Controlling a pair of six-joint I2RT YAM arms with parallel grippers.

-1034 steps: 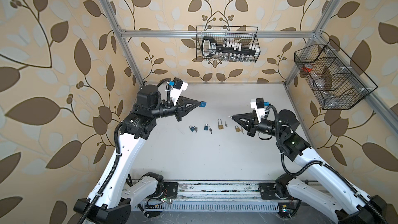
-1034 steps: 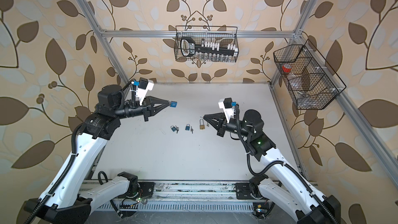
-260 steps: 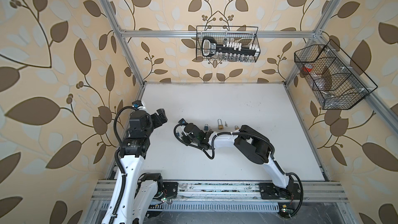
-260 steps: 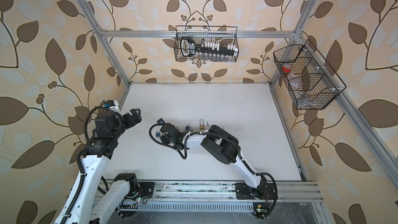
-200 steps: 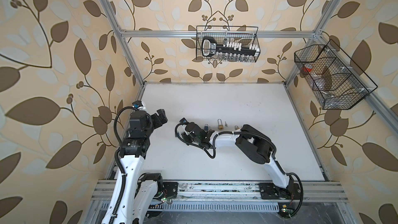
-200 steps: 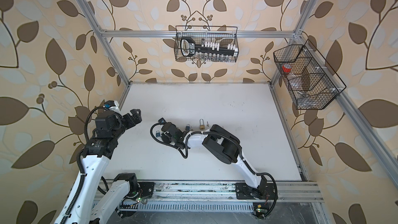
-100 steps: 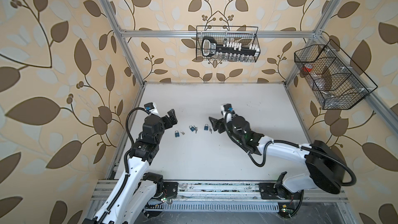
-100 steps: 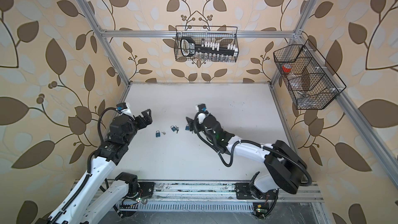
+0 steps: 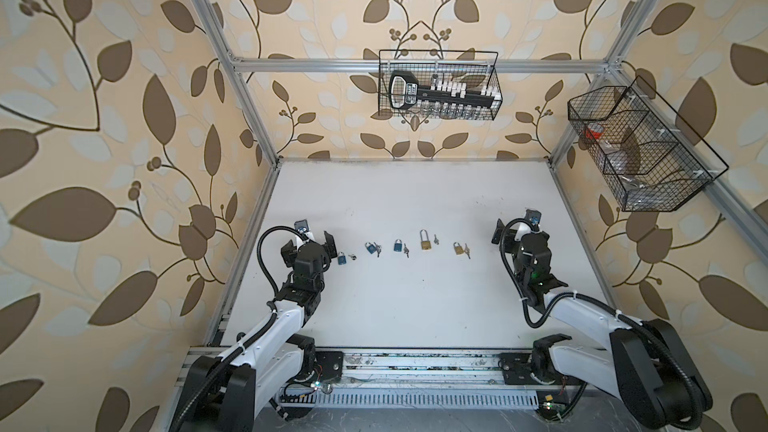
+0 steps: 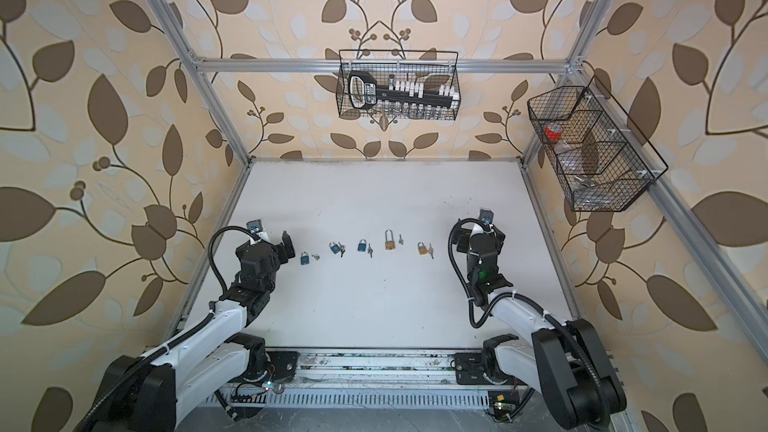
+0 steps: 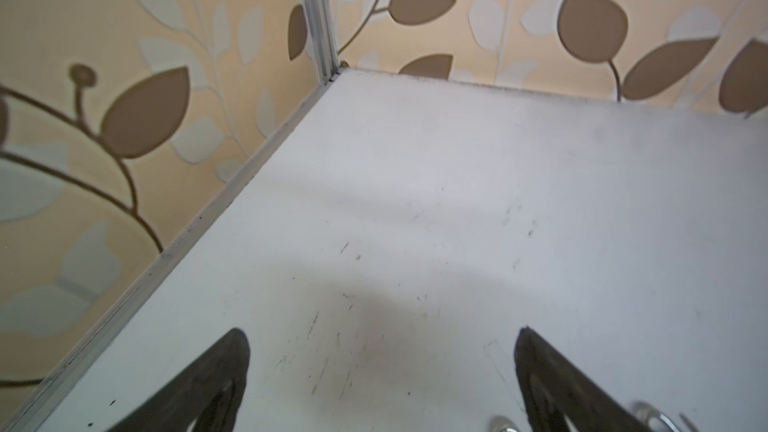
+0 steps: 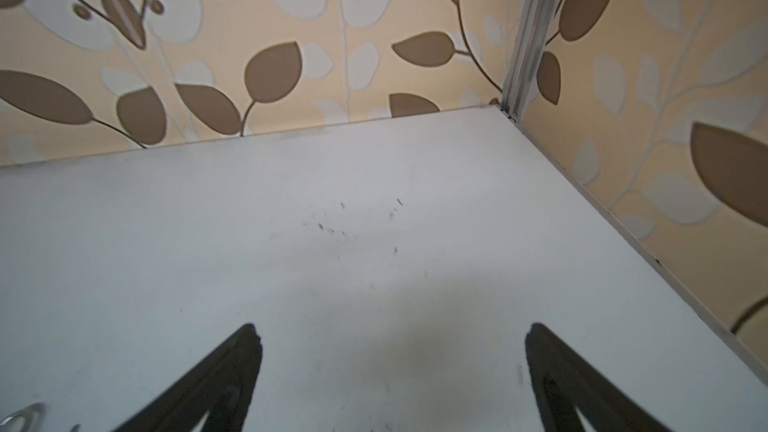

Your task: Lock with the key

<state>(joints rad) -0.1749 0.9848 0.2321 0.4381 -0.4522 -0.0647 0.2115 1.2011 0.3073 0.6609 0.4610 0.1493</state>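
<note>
Leaf-patterned wallpaper encloses a white tabletop, on which five small padlocks are laid in a row between the arms, each with a key just beside it. From the left are seen three blue padlocks, a tall-shackled brass padlock and a shorter brass padlock. Every shackle is pointed toward the back wall, so each long axis is run front to back; the keys are laid at differing angles. No key is seen in a lock, and whether any shackle is latched cannot be told (too small). This row would suit locks awaiting a turn or locks already done. Nothing is held: the left gripper and right gripper are spread wide, at the row's two ends.
</note>
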